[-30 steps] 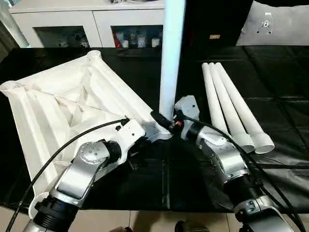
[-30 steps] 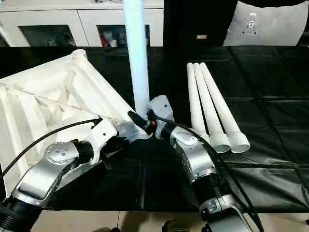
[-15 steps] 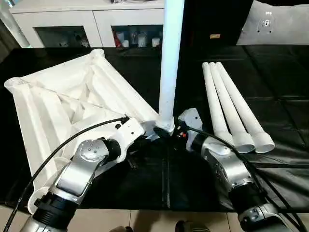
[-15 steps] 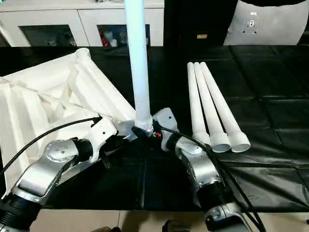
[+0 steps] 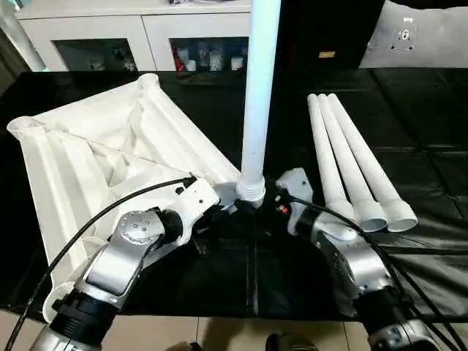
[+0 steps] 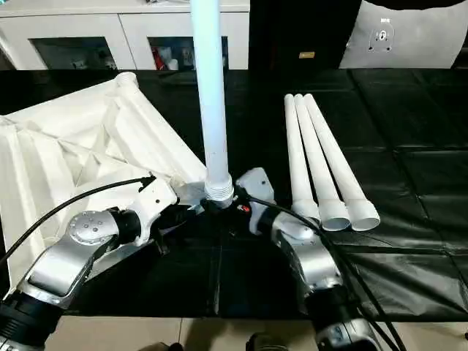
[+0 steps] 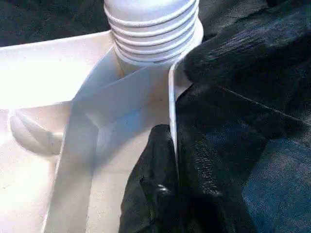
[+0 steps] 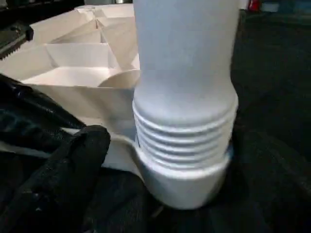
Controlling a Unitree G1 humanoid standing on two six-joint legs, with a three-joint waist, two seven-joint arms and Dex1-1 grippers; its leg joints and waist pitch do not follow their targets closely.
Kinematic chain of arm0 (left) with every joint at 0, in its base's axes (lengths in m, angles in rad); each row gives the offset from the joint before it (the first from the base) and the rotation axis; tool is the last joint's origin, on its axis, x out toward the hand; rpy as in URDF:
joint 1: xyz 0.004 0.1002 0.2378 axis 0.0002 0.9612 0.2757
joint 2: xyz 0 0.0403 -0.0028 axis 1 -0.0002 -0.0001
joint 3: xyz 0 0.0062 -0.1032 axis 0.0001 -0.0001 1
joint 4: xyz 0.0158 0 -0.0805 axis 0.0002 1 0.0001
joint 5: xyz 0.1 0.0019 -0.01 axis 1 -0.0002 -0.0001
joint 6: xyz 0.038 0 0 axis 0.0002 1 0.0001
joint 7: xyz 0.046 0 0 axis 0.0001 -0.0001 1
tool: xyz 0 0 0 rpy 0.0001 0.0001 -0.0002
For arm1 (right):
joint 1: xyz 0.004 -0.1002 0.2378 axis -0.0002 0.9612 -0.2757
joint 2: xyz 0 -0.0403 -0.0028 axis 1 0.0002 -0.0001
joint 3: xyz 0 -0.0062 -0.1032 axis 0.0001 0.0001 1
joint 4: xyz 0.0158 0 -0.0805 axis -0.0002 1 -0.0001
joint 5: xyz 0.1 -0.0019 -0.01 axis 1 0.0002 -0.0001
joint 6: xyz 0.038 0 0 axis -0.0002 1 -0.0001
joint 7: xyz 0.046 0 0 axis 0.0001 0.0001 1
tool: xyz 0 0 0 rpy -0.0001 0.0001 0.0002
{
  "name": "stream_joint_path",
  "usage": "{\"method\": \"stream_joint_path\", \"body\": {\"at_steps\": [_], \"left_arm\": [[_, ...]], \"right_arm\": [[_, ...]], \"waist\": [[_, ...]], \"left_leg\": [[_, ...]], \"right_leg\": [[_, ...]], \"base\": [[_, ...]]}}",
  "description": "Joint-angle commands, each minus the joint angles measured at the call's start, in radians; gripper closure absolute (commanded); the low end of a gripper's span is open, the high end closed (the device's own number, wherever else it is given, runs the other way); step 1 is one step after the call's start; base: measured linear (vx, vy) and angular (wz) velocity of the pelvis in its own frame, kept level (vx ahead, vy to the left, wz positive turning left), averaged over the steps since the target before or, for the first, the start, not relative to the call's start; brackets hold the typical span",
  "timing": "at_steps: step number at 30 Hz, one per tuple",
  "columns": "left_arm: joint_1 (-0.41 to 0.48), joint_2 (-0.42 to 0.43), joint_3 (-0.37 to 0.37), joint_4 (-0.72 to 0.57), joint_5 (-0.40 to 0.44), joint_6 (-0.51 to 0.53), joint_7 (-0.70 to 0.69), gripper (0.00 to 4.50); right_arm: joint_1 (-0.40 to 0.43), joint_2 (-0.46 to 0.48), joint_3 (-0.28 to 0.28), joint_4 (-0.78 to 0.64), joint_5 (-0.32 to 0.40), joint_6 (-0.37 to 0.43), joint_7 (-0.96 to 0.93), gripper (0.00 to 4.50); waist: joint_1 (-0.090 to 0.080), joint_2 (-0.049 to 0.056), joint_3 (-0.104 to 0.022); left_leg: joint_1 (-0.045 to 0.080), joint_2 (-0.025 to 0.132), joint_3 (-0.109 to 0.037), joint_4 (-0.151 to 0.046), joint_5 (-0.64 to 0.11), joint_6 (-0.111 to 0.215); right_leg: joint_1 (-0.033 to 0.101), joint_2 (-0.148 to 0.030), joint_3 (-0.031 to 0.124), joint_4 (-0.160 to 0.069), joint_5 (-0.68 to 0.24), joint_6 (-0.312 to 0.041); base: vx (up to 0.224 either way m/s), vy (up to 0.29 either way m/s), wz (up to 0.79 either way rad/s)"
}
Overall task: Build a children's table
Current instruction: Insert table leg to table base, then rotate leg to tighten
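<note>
The white table top (image 5: pixel 95 153) lies ribbed side up on the left of the black cover. One white leg (image 5: pixel 257 110) stands upright, its threaded end (image 8: pixel 182 141) seated in the near corner socket (image 7: pixel 146 58). My left gripper (image 7: pixel 175 150) is shut on the top's rim beside that socket, one finger inside the wall and one outside. My right gripper (image 5: pixel 265 201) sits at the leg's base, open; its one visible finger (image 8: pixel 68 174) stands a little off the leg. Three more legs (image 5: pixel 351 161) lie side by side to the right.
The black-covered work surface (image 5: pixel 409 110) stretches wide to the right and front. A white cabinet (image 5: pixel 131 29) stands behind it, with a white cushion (image 5: pixel 424 33) at the back right. A black cable (image 5: pixel 110 212) arcs over my left forearm.
The leg has come down into the corner socket and now stands straighter, its threads showing. My right arm has drawn back toward me. My left gripper kept its hold.
</note>
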Motion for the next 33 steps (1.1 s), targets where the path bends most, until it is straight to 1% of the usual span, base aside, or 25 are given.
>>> {"method": "stream_joint_path", "body": {"at_steps": [1, 2, 4, 5, 6, 7, 9, 10, 11, 13, 14, 17, 18, 21, 22, 23, 25, 26, 27, 28, 32, 33], "left_arm": [[-0.026, 0.034, 0.029, 0.019, 0.023, -0.022, 0.020, 4.50], [-0.026, 0.036, 0.029, 0.022, 0.023, -0.025, 0.018, 4.50], [-0.025, 0.041, 0.024, 0.033, 0.024, -0.040, 0.009, 4.50], [-0.025, 0.042, 0.023, 0.034, 0.024, -0.042, 0.008, 4.50], [-0.025, 0.044, 0.021, 0.041, 0.025, -0.052, 0.002, 4.50], [-0.026, 0.050, 0.014, 0.050, 0.023, -0.071, -0.013, 4.50], [-0.027, 0.057, 0.009, 0.060, 0.022, -0.091, -0.029, 4.50], [-0.027, 0.062, 0.006, 0.064, 0.021, -0.103, -0.039, 4.50], [-0.027, 0.066, 0.003, 0.068, 0.020, -0.111, -0.048, 4.50], [-0.030, 0.080, -0.008, 0.083, 0.014, -0.140, -0.075, 4.50], [-0.033, 0.087, -0.014, 0.092, 0.011, -0.150, -0.091, 4.50], [-0.040, 0.100, -0.024, 0.110, 0.009, -0.177, -0.121, 4.50], [-0.042, 0.104, -0.027, 0.118, 0.010, -0.186, -0.130, 4.50], [-0.058, 0.117, -0.038, 0.155, 0.014, -0.228, -0.169, 4.50], [-0.064, 0.120, -0.042, 0.168, 0.014, -0.246, -0.183, 4.50], [-0.073, 0.122, -0.047, 0.187, 0.017, -0.264, -0.196, 4.50], [-0.091, 0.131, -0.061, 0.225, 0.024, -0.313, -0.233, 4.50], [-0.093, 0.133, -0.063, 0.229, 0.024, -0.320, -0.240, 4.50], [-0.098, 0.135, -0.067, 0.239, 0.025, -0.332, -0.252, 4.50], [-0.104, 0.135, -0.074, 0.250, 0.022, -0.355, -0.275, 4.50], [-0.128, 0.129, -0.092, 0.294, 0.003, -0.423, -0.341, 4.50], [-0.132, 0.128, -0.096, 0.302, 0.000, -0.432, -0.354, 4.50]], "right_arm": [[0.039, -0.008, 0.010, -0.007, 0.002, 0.058, 0.003, 0.04], [0.045, -0.010, 0.008, -0.021, 0.005, 0.064, 0.003, 0.04], [0.061, -0.018, 0.004, -0.065, 0.012, 0.078, 0.005, 0.04], [0.063, -0.019, 0.003, -0.069, 0.012, 0.078, 0.006, 0.04], [0.068, -0.024, 0.001, -0.088, 0.016, 0.081, 0.006, 0.04], [0.069, -0.030, -0.005, -0.113, 0.024, 0.085, 0.008, 0.04], [0.064, -0.035, -0.012, -0.136, 0.030, 0.086, 0.010, 0.04], [0.060, -0.037, -0.016, -0.148, 0.034, 0.093, 0.011, 0.04], [0.056, -0.039, -0.019, -0.155, 0.035, 0.097, 0.011, 0.04], [0.045, -0.047, -0.026, -0.175, 0.035, 0.113, 0.015, 0.04], [0.035, -0.054, -0.027, -0.184, 0.036, 0.116, 0.022, 0.04], [0.022, -0.068, -0.027, -0.208, 0.044, 0.126, 0.038, 0.04], [0.019, -0.073, -0.025, -0.217, 0.047, 0.131, 0.044, 0.04], [0.002, -0.100, -0.016, -0.239, 0.035, 0.147, 0.051, 0.04], [-0.003, -0.106, -0.015, -0.240, 0.031, 0.149, 0.052, 0.04], [-0.007, -0.115, -0.014, -0.242, 0.034, 0.155, 0.065, 0.04], [-0.012, -0.142, -0.002, -0.253, 0.042, 0.161, 0.114, 0.04], [-0.011, -0.148, 0.001, -0.256, 0.044, 0.161, 0.125, 0.04], [-0.009, -0.159, 0.008, -0.262, 0.044, 0.160, 0.148, 0.04], [-0.009, -0.169, 0.016, -0.265, 0.044, 0.159, 0.167, 0.04], [-0.011, -0.193, 0.031, -0.267, 0.056, 0.160, 0.219, 0.04], [-0.012, -0.196, 0.033, -0.265, 0.058, 0.158, 0.228, 0.04]], "waist": [[0.008, 0.007, -0.058], [0.009, 0.010, -0.059], [0.008, 0.008, -0.065], [0.007, 0.007, -0.070], [0.008, 0.008, -0.071], [0.009, 0.009, -0.073], [0.012, 0.009, -0.072], [0.012, 0.008, -0.070], [0.012, 0.009, -0.068], [0.016, 0.009, -0.067], [0.017, 0.007, -0.064], [0.021, 0.009, -0.062], [0.025, 0.009, -0.060], [0.028, 0.009, -0.060], [0.027, 0.007, -0.060], [0.028, 0.008, -0.061], [0.030, 0.009, -0.061], [0.032, 0.010, -0.063], [0.031, 0.009, -0.061], [0.032, 0.007, -0.062], [0.038, 0.005, -0.061], [0.039, 0.006, -0.061]], "left_leg": [[-0.007, 0.055, -0.022, -0.053, -0.152, 0.101], [-0.005, 0.054, -0.021, -0.051, -0.152, 0.099], [-0.010, 0.053, -0.023, -0.048, -0.126, 0.101], [-0.012, 0.054, -0.025, -0.045, -0.091, 0.108], [-0.015, 0.054, -0.026, -0.045, -0.075, 0.114], [-0.013, 0.054, -0.023, -0.039, -0.054, 0.128], [-0.015, 0.053, -0.023, -0.037, -0.041, 0.151], [-0.015, 0.054, -0.022, -0.038, -0.050, 0.151], [-0.014, 0.054, -0.021, -0.038, -0.069, 0.146], [-0.013, 0.054, -0.021, -0.039, -0.088, 0.134], [-0.011, 0.054, -0.021, -0.041, -0.102, 0.125], [-0.008, 0.056, -0.020, -0.041, -0.133, 0.101], [-0.006, 0.055, -0.020, -0.042, -0.144, 0.096], [-0.006, 0.054, -0.021, -0.043, -0.148, 0.083], [-0.005, 0.054, -0.020, -0.042, -0.148, 0.082], [-0.005, 0.054, -0.020, -0.042, -0.144, 0.080], [-0.006, 0.051, -0.020, -0.040, -0.140, 0.085], [-0.004, 0.054, -0.021, -0.040, -0.137, 0.086], [-0.007, 0.054, -0.021, -0.039, -0.135, 0.088], [-0.007, 0.054, -0.021, -0.040, -0.134, 0.090], [-0.007, 0.054, -0.020, -0.039, -0.135, 0.099], [-0.006, 0.055, -0.020, -0.039, -0.134, 0.099]], "right_leg": [[0.054, -0.086, 0.053, -0.066, -0.173, -0.231], [0.054, -0.084, 0.053, -0.068, -0.175, -0.229], [0.058, -0.084, 0.053, -0.062, -0.134, -0.232], [0.061, -0.084, 0.053, -0.052, -0.076, -0.238], [0.061, -0.082, 0.052, -0.049, -0.050, -0.243], [0.056, -0.083, 0.053, -0.046, -0.007, -0.251], [0.056, -0.083, 0.051, -0.042, 0.025, -0.256], [0.054, -0.083, 0.051, -0.044, 0.012, -0.256], [0.054, -0.084, 0.051, -0.048, -0.020, -0.254], [0.053, -0.083, 0.052, -0.051, -0.060, -0.247], [0.051, -0.083, 0.052, -0.053, -0.088, -0.241], [0.048, -0.083, 0.055, -0.053, -0.126, -0.234], [0.046, -0.082, 0.056, -0.054, -0.142, -0.226], [0.046, -0.082, 0.057, -0.053, -0.143, -0.218], [0.045, -0.082, 0.058, -0.054, -0.142, -0.218], [0.045, -0.083, 0.058, -0.052, -0.135, -0.222], [0.046, -0.081, 0.058, -0.052, -0.124, -0.221], [0.047, -0.082, 0.058, -0.049, -0.106, -0.225], [0.048, -0.083, 0.058, -0.047, -0.089, -0.230], [0.048, -0.083, 0.057, -0.047, -0.085, -0.232], [0.048, -0.085, 0.058, -0.049, -0.096, -0.232], [0.047, -0.085, 0.058, -0.048, -0.098, -0.233]], "base": [[0.000, 0.000, 0.00], [0.000, 0.000, 0.00], [0.000, 0.000, 0.00], [0.000, 0.000, 0.00], [0.000, 0.000, 0.00], [0.000, 0.000, 0.00], [0.000, 0.000, 0.00], [0.000, 0.000, 0.00], [0.000, 0.000, 0.00], [0.000, 0.000, 0.00], [0.000, 0.000, 0.00], [0.000, 0.000, 0.00], [0.000, 0.000, 0.00], [0.000, 0.000, 0.00], [0.000, 0.000, 0.00], [0.000, 0.000, 0.00], [0.000, 0.000, 0.00], [0.000, 0.000, 0.00], [0.000, 0.000, 0.00], [0.000, 0.000, 0.00], [0.000, 0.000, 0.00], [0.000, 0.000, 0.00]]}}
